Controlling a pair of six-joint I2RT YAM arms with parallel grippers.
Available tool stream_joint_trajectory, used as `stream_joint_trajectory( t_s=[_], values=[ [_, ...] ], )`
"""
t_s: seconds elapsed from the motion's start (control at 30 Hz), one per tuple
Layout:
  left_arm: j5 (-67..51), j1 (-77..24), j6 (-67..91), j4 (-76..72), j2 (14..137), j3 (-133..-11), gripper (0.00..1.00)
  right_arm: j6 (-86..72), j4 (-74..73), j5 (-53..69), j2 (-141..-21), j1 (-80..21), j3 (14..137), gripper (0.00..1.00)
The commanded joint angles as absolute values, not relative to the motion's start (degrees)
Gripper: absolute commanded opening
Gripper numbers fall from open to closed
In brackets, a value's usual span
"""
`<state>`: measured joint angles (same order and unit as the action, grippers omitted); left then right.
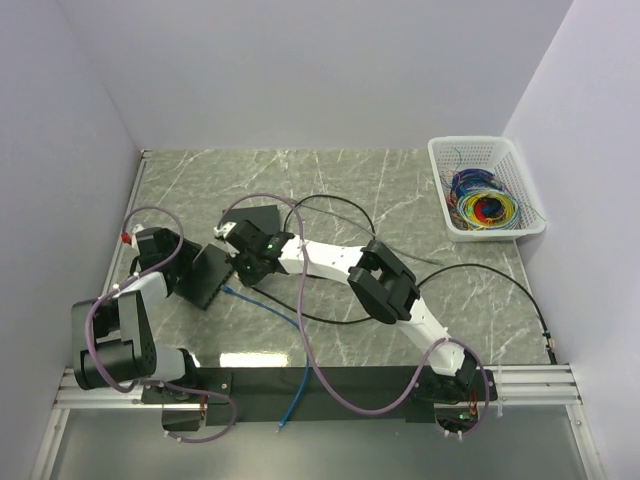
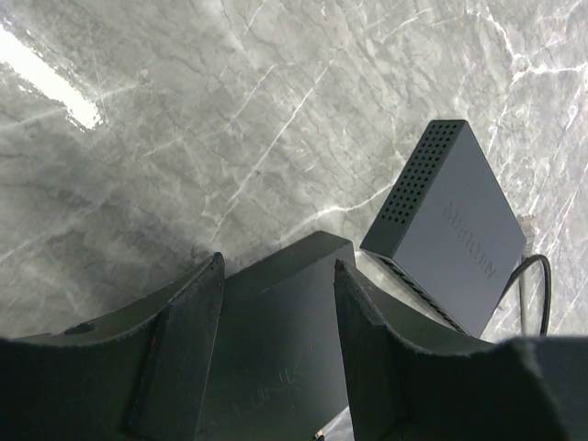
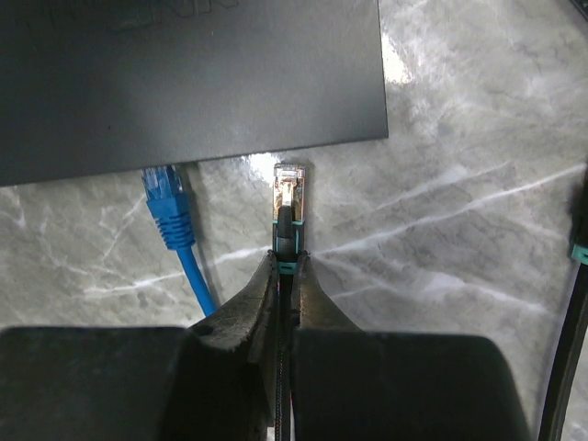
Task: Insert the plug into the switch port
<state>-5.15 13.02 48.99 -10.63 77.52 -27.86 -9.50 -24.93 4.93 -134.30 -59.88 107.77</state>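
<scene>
A black switch [image 1: 212, 276] lies at the left of the marble table. My left gripper [image 2: 278, 268] straddles this switch [image 2: 276, 340], its fingers part open over it. My right gripper [image 3: 288, 262] is shut on a black cable just behind a metal plug [image 3: 291, 191] with a teal band. The plug points at the switch's [image 3: 184, 73] port edge and its tip stands a short gap away. A blue plug [image 3: 163, 195] sits in a port just left of it. In the top view my right gripper [image 1: 243, 268] is beside the switch.
A second black switch [image 2: 450, 230] with a perforated side lies just beyond the first; it also shows in the top view [image 1: 258, 220]. The blue cable [image 1: 275, 320] runs to the near edge. Black cables loop over the middle. A white basket [image 1: 505, 228] of coloured cables stands at the far right.
</scene>
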Motion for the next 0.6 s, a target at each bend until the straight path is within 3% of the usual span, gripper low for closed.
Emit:
stream_joint_trajectory(
  t_s=[0.0,0.57],
  values=[
    [-5.6,13.4,47.4,-12.6,78.8,-28.2,0.57,-9.0,-25.9,4.0,-135.3,-60.5,110.3,0.00],
    [-7.8,14.2,45.5,-14.4,81.9,-27.3,0.55,-8.9,-25.6,3.9,-134.3,-61.3,111.9,0.00]
  ],
)
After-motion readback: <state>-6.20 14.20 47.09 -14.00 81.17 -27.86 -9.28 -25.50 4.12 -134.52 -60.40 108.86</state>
